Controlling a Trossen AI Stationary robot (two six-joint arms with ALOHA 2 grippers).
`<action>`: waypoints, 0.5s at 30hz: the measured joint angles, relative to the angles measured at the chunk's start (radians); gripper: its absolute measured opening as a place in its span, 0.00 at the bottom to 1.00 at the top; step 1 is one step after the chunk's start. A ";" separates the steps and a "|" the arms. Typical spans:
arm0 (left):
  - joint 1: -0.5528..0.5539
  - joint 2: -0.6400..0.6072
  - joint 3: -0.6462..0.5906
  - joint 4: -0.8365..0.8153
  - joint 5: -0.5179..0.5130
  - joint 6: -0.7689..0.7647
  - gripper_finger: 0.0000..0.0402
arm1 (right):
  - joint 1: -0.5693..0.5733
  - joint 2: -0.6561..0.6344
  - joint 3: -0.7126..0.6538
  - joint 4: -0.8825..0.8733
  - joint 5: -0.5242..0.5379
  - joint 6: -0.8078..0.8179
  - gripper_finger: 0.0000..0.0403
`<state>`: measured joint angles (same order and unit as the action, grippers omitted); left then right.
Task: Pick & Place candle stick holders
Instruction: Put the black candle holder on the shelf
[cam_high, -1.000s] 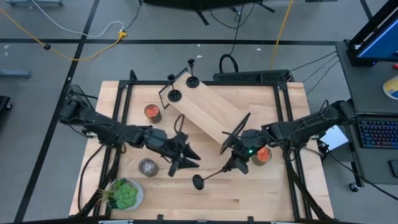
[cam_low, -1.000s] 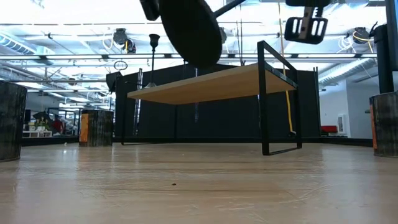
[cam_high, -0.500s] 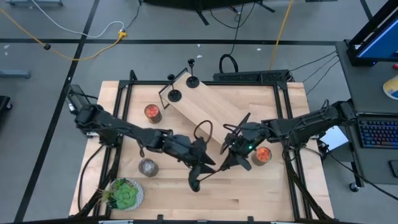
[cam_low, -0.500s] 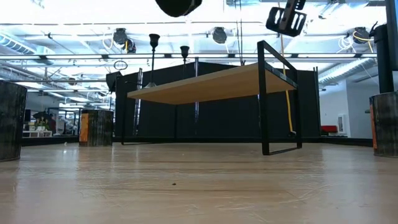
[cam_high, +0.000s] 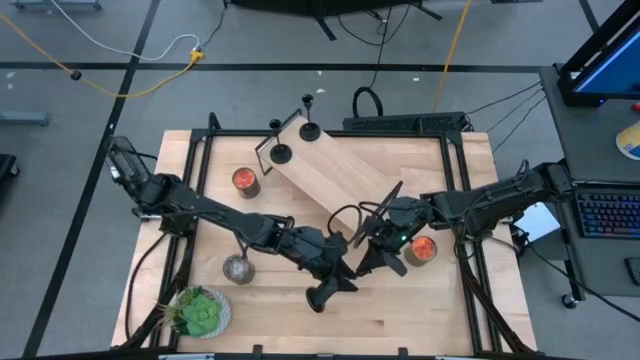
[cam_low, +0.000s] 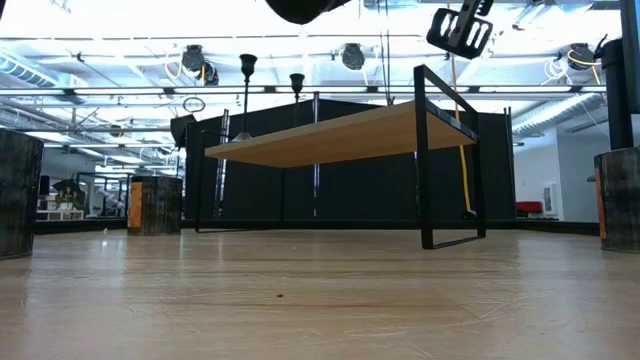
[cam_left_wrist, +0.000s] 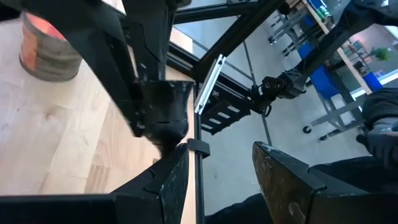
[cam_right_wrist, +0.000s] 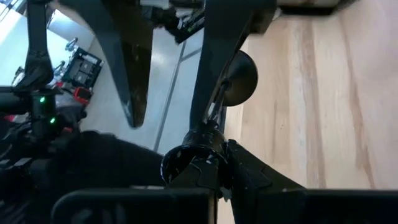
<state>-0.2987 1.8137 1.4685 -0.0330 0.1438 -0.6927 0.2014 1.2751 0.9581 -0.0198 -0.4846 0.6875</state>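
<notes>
No legible txt, no labels, brands, nos. or signs readable in any view

a robotics lab: grey floor (cam_high: 90, 120) with taped lines, trailing cables (cam_high: 130, 40), ceiling ducts (cam_low: 100, 70), a keyboard (cam_high: 608, 213).

The high camera hangs above and looks straight down on the whole worktop (cam_high: 450, 310) and the floor around it. The low camera sits at worktop height near the front edge, facing level across the boards to the room beyond; it shares the small wooden shelf (cam_high: 335, 180) (cam_low: 330, 135) with the high view. The left wrist camera looks closely past its own gripper (cam_left_wrist: 217, 171) over the worktop's right edge. The right wrist camera looks past its gripper (cam_right_wrist: 217, 162), apparently leftward.
</notes>
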 joint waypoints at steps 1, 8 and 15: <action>0.001 0.000 0.000 -0.001 0.000 -0.005 0.46 | -0.001 0.000 0.000 0.001 0.003 -0.001 0.01; 0.001 0.000 0.000 -0.016 0.006 -0.020 0.46 | -0.001 0.000 0.000 0.001 -0.004 -0.003 0.01; 0.018 0.000 0.000 -0.023 0.011 -0.026 0.46 | -0.001 0.000 0.000 0.007 -0.008 0.005 0.01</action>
<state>-0.2805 1.8137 1.4685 -0.0563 0.1552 -0.7189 0.2001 1.2751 0.9578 -0.0133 -0.4929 0.6928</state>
